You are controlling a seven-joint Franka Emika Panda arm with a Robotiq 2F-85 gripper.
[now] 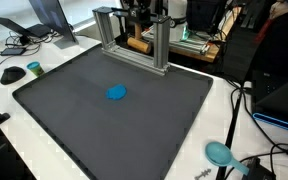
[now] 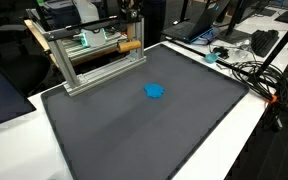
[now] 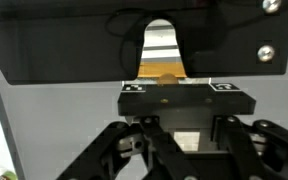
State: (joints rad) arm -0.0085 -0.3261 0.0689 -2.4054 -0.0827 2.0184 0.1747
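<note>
Well, claw (image 3: 184, 125): about half open, up close against a black bar (image 3: 184, 98); whether it actually grips that bar I cannot tell.
Black bar: straight ahead of the claw, its long axis running crosswise to it, with two white marks on top.
Wooden rod (image 2: 130, 45): just past the bar, showing as an orange patch through the gap in the wrist view; it lies level along the frame.
Frame (image 1: 134, 40): metal, upright at the back edge of the mat (image 1: 64, 110).
Blue lump (image 1: 117, 92): alone near the mat's middle, well apart from frame and claw.
Teal scoop (image 1: 218, 152): on the white tabletop (image 2: 239, 135) off the mat's corner; contents not visible.
</note>
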